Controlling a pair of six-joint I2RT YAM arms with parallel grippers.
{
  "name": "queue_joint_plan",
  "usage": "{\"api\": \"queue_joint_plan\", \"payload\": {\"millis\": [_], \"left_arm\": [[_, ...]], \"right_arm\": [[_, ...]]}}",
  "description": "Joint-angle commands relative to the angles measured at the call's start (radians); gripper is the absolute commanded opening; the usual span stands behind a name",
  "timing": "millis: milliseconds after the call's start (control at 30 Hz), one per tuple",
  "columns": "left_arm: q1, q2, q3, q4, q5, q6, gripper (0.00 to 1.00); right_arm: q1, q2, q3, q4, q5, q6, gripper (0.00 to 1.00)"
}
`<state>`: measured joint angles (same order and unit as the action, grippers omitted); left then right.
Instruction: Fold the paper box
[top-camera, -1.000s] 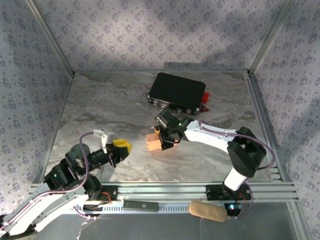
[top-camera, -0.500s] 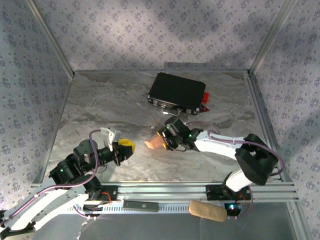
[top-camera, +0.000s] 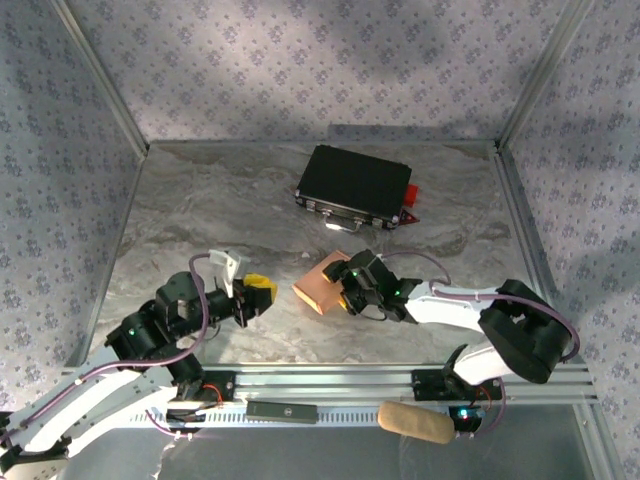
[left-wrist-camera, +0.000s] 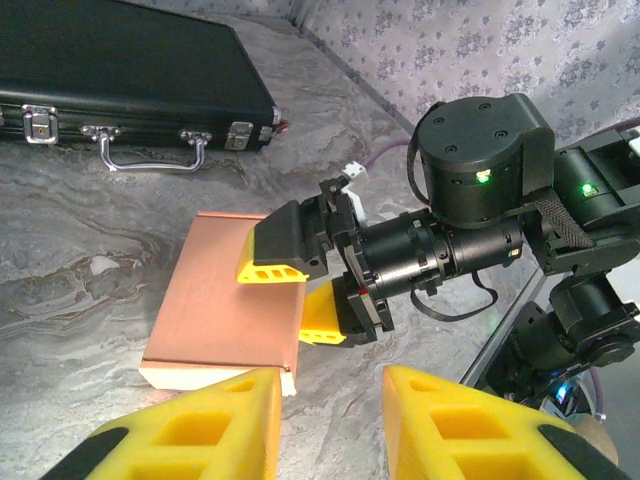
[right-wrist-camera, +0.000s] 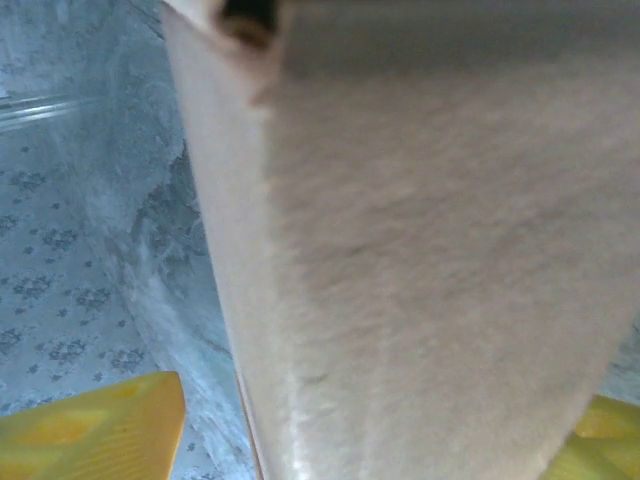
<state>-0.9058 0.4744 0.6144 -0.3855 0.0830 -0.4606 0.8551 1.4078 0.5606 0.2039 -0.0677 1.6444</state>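
Grey marbled tabletop (top-camera: 200, 220), floral-patterned walls (top-camera: 300, 60), aluminium front rail (top-camera: 330, 378)

Grey marbled table (top-camera: 200, 220), black case (top-camera: 355, 186) at the back, salmon paper box (top-camera: 320, 285) lying flat mid-table

Top camera looks down on the whole surface (top-camera: 200, 210) from behind; left wrist views the paper box (left-wrist-camera: 225, 300) low and near; right wrist nearly touches it.

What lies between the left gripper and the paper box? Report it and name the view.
Bare marble table, nothing else; the top external view shows that gap between left gripper and paper box.
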Motion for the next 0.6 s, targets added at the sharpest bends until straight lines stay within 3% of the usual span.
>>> {"api": "queue_joint_plan", "payload": {"millis": [0, 200, 433, 467, 533, 567], "left_arm": [[-0.01, -0.003, 0.05, 0.02, 0.011, 0.005, 0.32], [-0.011, 0.012, 0.059, 0.006, 0.012, -0.008, 0.32], [-0.011, 0.027, 0.061, -0.006, 0.016, -0.023, 0.31], [-0.011, 0.027, 0.06, -0.006, 0.012, -0.025, 0.31], [-0.011, 0.03, 0.064, -0.012, 0.004, -0.03, 0.32], [-0.011, 0.036, 0.071, -0.024, -0.008, -0.038, 0.33]], "right_arm": [[-0.003, -0.009, 0.065, -0.142, -0.009, -0.021, 0.8], [-0.005, -0.045, 0.088, -0.297, 0.011, -0.017, 0.83], [-0.03, -0.217, 0.106, -0.514, 0.152, -0.109, 0.84], [-0.039, -0.248, 0.108, -0.543, 0.172, -0.127, 0.86], [-0.061, -0.31, 0.114, -0.583, 0.207, -0.198, 0.99], [-0.083, -0.342, 0.114, -0.591, 0.223, -0.267, 0.99]]}}
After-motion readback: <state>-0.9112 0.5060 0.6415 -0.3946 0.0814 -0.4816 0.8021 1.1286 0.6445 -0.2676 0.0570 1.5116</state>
